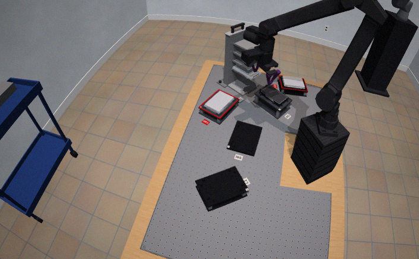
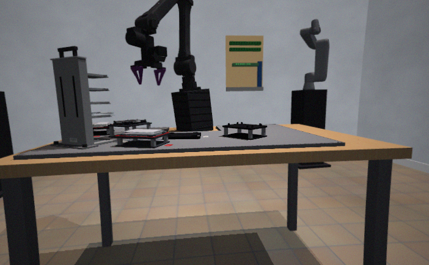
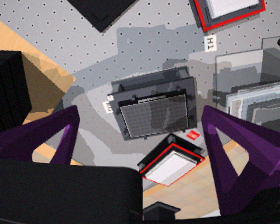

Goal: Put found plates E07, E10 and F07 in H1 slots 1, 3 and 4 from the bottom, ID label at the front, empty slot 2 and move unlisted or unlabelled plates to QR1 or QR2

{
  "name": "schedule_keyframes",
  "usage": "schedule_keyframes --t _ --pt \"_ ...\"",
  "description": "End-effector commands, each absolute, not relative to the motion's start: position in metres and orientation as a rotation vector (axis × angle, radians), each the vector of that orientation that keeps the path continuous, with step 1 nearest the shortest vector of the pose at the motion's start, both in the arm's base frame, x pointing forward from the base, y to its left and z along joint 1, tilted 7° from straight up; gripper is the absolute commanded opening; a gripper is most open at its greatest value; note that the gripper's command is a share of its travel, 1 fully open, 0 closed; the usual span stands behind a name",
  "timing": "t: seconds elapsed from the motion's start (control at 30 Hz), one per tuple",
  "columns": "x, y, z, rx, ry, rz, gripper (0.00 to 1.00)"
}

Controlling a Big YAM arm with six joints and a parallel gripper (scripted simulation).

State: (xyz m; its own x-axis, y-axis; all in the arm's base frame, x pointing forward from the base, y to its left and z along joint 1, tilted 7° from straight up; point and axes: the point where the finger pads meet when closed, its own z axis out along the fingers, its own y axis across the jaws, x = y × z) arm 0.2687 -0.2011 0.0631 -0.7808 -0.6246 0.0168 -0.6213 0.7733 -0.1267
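Note:
The grey plate hotel H1 (image 1: 236, 59) stands at the far end of the deck, also in the side view (image 2: 73, 102). Its shelves (image 2: 99, 95) face my arm; a pale plate lies on a low shelf (image 1: 245, 71), and the other slots are partly hidden by my wrist. My gripper (image 1: 264, 71) (image 2: 148, 74) is open and empty, high above the deck. In the wrist view its purple fingers spread over a dark, gridded plate on a black nest (image 3: 153, 112), also in the overhead view (image 1: 272, 96). I cannot read any plate labels.
Two red-framed nests each hold a white plate, one left of the hotel front (image 1: 218, 104) and one at the back right (image 1: 292, 83). A flat black pad (image 1: 244, 137) lies mid-deck. A raised black nest (image 1: 221, 187) stands nearer. The arm's base (image 1: 319, 148) is at the right.

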Motion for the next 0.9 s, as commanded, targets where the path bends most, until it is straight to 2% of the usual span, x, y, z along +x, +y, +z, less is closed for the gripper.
schedule_keyframes --t 0.0,0.87 --pt "0.264 -0.211 0.073 -0.861 2.966 -0.212 1.00" --pt "0.229 -0.283 0.084 -0.079 3.046 -0.213 1.00"
